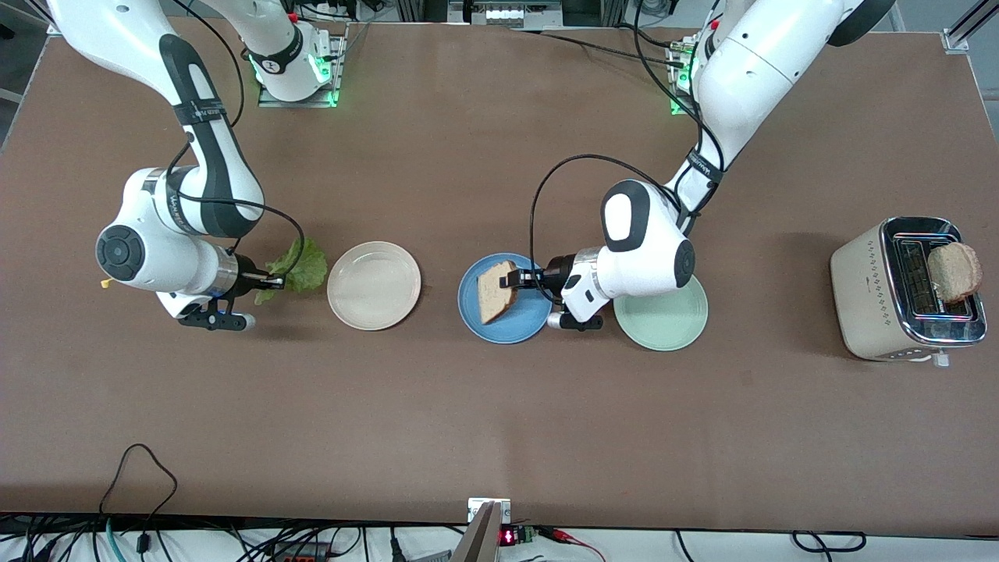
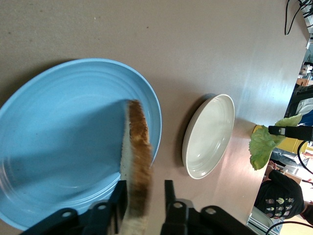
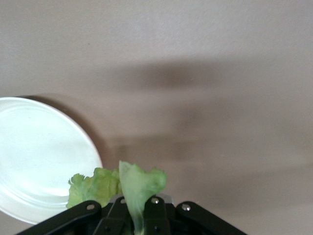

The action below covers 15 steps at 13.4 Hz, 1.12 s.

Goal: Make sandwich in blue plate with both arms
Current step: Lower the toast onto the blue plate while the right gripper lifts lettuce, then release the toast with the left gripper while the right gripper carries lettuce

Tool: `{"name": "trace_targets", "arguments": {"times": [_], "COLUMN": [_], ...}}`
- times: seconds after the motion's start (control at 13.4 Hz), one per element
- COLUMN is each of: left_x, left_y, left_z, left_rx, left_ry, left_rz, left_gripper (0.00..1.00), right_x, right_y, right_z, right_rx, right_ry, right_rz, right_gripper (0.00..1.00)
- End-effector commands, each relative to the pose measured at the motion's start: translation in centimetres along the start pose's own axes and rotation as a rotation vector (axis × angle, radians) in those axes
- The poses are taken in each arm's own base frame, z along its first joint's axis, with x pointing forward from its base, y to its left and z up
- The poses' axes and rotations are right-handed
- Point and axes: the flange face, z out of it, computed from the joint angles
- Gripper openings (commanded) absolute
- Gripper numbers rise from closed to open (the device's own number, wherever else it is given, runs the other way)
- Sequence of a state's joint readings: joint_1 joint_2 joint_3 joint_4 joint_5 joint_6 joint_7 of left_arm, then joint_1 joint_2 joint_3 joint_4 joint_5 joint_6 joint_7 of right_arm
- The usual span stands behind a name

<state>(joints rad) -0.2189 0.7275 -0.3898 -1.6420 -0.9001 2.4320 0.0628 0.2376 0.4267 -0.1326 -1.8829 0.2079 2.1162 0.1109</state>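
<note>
A bread slice (image 1: 495, 291) stands tilted on edge on the blue plate (image 1: 507, 334). My left gripper (image 1: 524, 279) is over the plate's rim toward the left arm's end. In the left wrist view its fingers (image 2: 168, 196) stand apart around the slice (image 2: 137, 142); one finger is clear of the crust, with the blue plate (image 2: 58, 137) below. My right gripper (image 1: 269, 279) is shut on a ruffled green lettuce leaf (image 1: 300, 265), held low beside the cream plate. The leaf (image 3: 137, 186) hangs from the shut right gripper (image 3: 137, 215). A second bread slice (image 1: 954, 271) sticks out of the toaster.
A cream plate (image 1: 374, 285) sits between the lettuce and the blue plate; it also shows in the right wrist view (image 3: 34, 156) and the left wrist view (image 2: 208, 137). A pale green plate (image 1: 663, 328) lies partly under the left arm's wrist. A beige toaster (image 1: 874, 297) stands at the left arm's end.
</note>
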Motion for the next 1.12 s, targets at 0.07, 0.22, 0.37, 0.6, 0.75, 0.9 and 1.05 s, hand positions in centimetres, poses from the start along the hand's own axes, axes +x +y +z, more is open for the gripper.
{"name": "trace_targets", "arguments": {"times": [0.07,0.22,0.37,0.6,0.75,0.9,1.05], "left_x": [1.4,1.3,1.7,2.2,2.7,3.0,3.0], "left_y": [-0.3,-0.1,-1.3,-1.3,-1.9,-2.4,-2.7], "left_z": [-2.7,-4.7,-7.6,-13.3,-18.4,-22.4,-26.5], "left_rx": [-0.019,-0.016,-0.004,0.104,0.248,0.406,0.539], "left_ry": [0.029,0.037,0.067,0.105,0.108,0.116,0.145], "left_rz": [-0.009,-0.007,-0.022,0.072,0.161,0.243,0.292], "left_gripper": [1.00,1.00,1.00,1.00,1.00,1.00,1.00], "right_x": [-0.3,-0.9,-1.6,-2.8,-4.0,-3.8,-3.9], "right_y": [-2.3,-4.3,-6.8,-12.6,-18.3,-23.0,-27.1], "right_z": [0.2,0.4,0.2,-0.9,-0.4,0.1,1.5], "right_rx": [0.008,0.001,0.049,0.213,0.246,0.260,0.254], "right_ry": [-0.023,-0.026,-0.034,-0.084,-0.118,-0.134,-0.145], "right_rz": [0.059,0.087,0.180,0.390,0.527,0.659,0.749], "right_gripper": [0.07,0.07,0.07,0.07,0.07,0.07,0.07]}}
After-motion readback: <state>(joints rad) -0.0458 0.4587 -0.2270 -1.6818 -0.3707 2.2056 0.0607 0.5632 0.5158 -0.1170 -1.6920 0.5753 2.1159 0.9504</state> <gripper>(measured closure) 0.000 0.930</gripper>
